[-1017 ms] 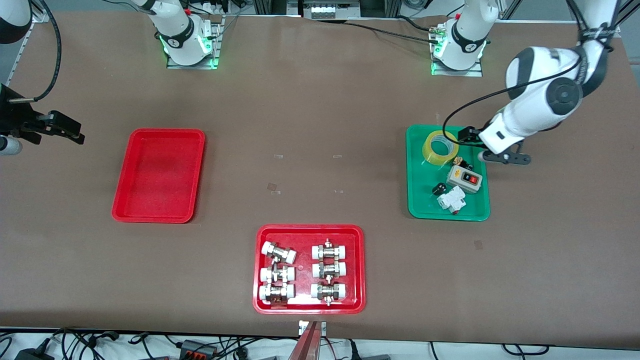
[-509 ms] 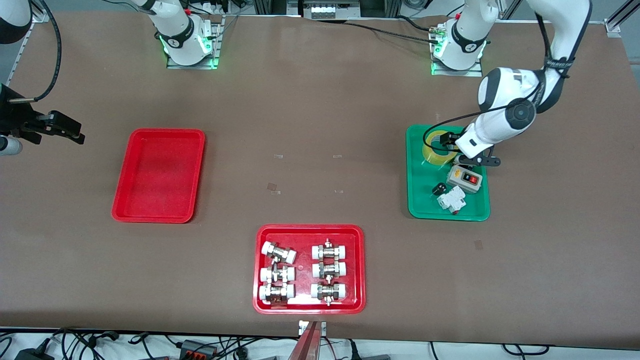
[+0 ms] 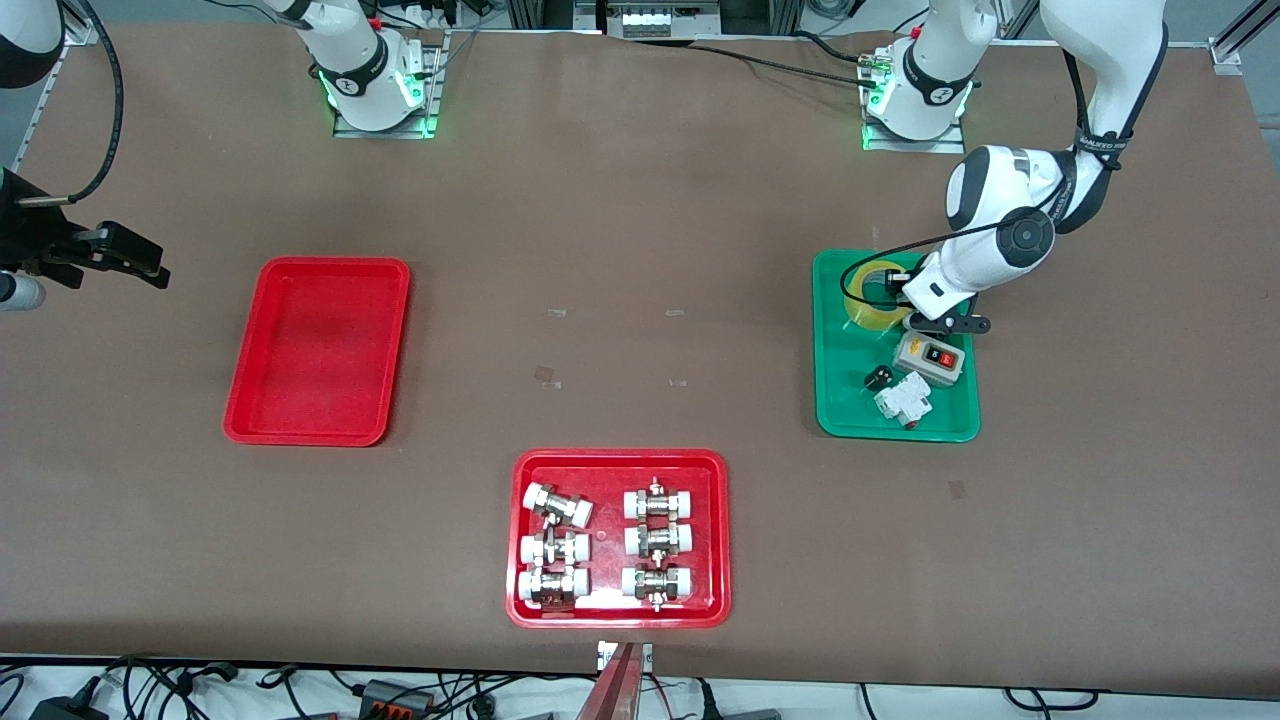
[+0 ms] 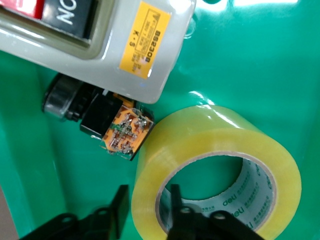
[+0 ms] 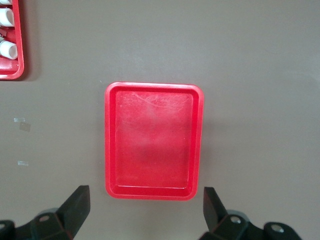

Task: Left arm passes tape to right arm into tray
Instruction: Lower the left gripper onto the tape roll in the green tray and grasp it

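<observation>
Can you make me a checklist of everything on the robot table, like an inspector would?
Surface: brown table with small tape marks near the middle.
Job's things: tape lies flat in the green tray; tray holds nothing, toward the right arm's end.
Clutter: grey switch box, small black and white parts beside it; red tray of fittings nearest the front camera.
Pincers: left pincer open, one finger inside the tape's hole, one outside its wall; right pincer open, waiting high, looking down on the tray.
Cables: black cable along the left arm; loose wires off the table's near edge.
Surroundings: both arm bases lit green.
</observation>
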